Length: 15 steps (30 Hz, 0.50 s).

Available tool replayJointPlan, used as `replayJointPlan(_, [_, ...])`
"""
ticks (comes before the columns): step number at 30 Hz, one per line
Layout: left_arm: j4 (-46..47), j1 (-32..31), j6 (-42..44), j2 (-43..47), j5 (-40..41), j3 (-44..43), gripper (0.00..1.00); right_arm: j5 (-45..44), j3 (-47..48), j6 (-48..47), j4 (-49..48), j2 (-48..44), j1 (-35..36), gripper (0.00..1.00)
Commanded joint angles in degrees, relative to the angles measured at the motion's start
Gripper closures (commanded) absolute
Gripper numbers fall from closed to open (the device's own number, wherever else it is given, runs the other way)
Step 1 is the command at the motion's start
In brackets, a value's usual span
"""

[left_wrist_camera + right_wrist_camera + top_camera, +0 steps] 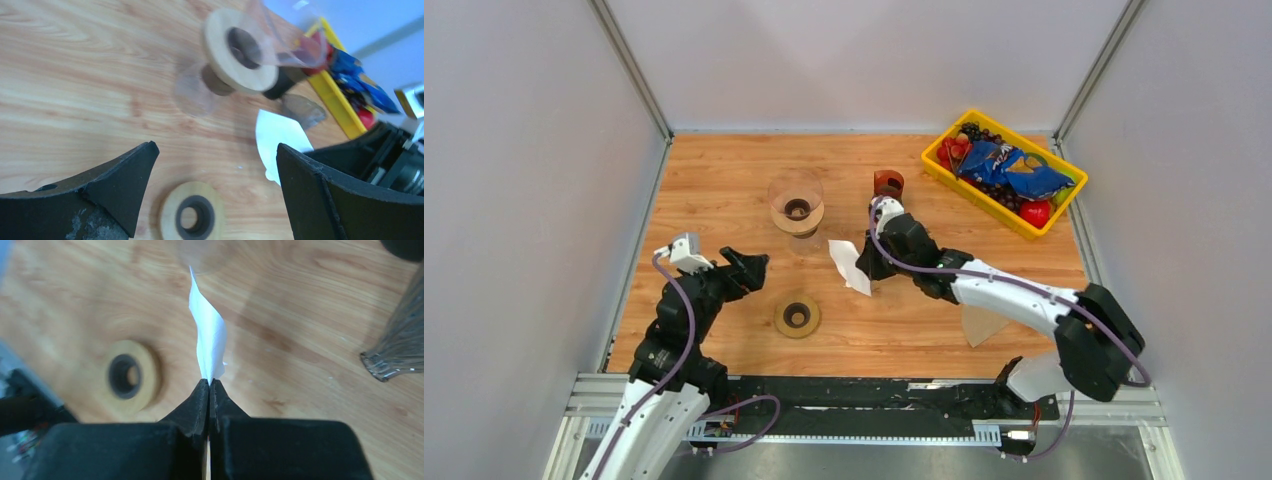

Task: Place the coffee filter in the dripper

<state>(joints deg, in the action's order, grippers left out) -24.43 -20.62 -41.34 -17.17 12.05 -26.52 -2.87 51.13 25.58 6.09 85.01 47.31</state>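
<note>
Seen from above, the coffee filter [850, 265] is caught by its edge in my right jaws, low over the surface. It sits just right of the dripper [796, 203], which looks empty (so the placing itself is not yet done). My right arm stretches low across the middle.

From my left wrist, my left jaws gape wide, holding nothing and facing the dripper.

From my right wrist, my right jaws are pressed tight on the white filter, which juts out edge-on ahead.

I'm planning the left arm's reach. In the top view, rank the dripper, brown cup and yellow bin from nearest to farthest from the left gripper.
1. Dripper: just beyond the left gripper, slightly to its right.
2. Brown cup: farther right, past the dripper.
3. Yellow bin: in the far right corner.
</note>
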Motion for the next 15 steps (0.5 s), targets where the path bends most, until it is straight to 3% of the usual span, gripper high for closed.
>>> replayJointPlan(1, [16.3,-0.2,3.5,0.4,-18.3,2.7,0.0,14.4,-3.6,2.3,-6.4,-9.8,-2.3,1.0])
replayJointPlan(5, [31.6,-0.2,1.7,-3.6,-34.2,5.3,0.0,23.3,-5.7,2.0,-9.0,-16.7,-4.7,1.0])
replayJointPlan(7, [36.2,-0.2,1.0,-6.6,-38.3,5.4,0.0,27.6,-6.8,3.1,-11.7,-19.7,-6.3,1.0])
replayJointPlan(11, [42.9,-0.4,0.3,-12.3,-42.0,5.1,0.0,36.1,-8.5,6.8,-17.7,-24.4,-9.5,1.0])
replayJointPlan(15, [44.0,-1.5,1.7,-15.7,-42.4,4.3,0.0,41.5,-8.7,9.5,-21.0,-26.2,-11.8,1.0])
